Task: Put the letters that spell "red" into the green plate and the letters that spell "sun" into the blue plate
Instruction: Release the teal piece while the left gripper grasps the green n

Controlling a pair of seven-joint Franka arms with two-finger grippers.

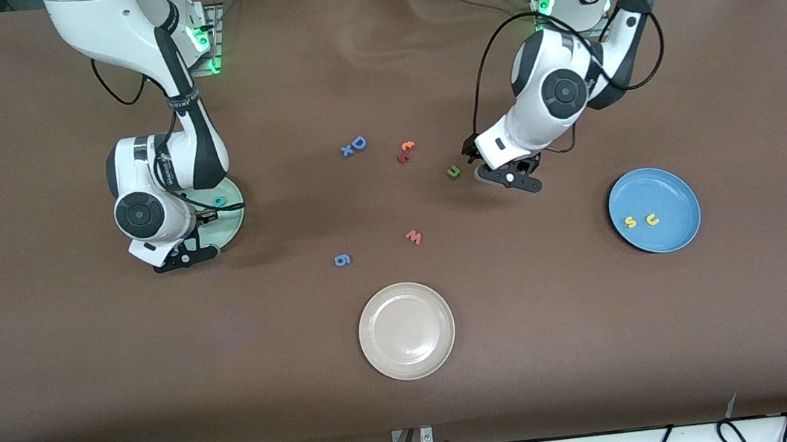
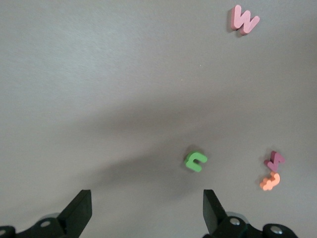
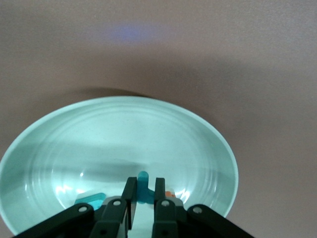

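Note:
My right gripper (image 3: 143,191) hangs low over the pale green plate (image 3: 124,134) (image 1: 231,230), shut on an upright teal letter (image 3: 143,184). A second teal letter (image 3: 90,199) lies in that plate, and an orange bit (image 3: 169,193) shows beside my fingers. The blue plate (image 1: 668,191) holds a yellow "s" (image 1: 630,222) and a yellow "u" (image 1: 652,220). The green "n" (image 1: 453,171) (image 2: 195,161) lies on the table. My left gripper (image 1: 508,178) (image 2: 146,213) stands open and empty, close beside the "n".
A beige plate (image 1: 407,330) sits near the front camera. Loose letters lie mid-table: a blue "D" (image 1: 358,143) with a small blue "x" (image 1: 347,151), an orange letter (image 1: 407,146), a dark red one (image 1: 402,157), a pink "w" (image 1: 413,236) and a blue "g" (image 1: 342,259).

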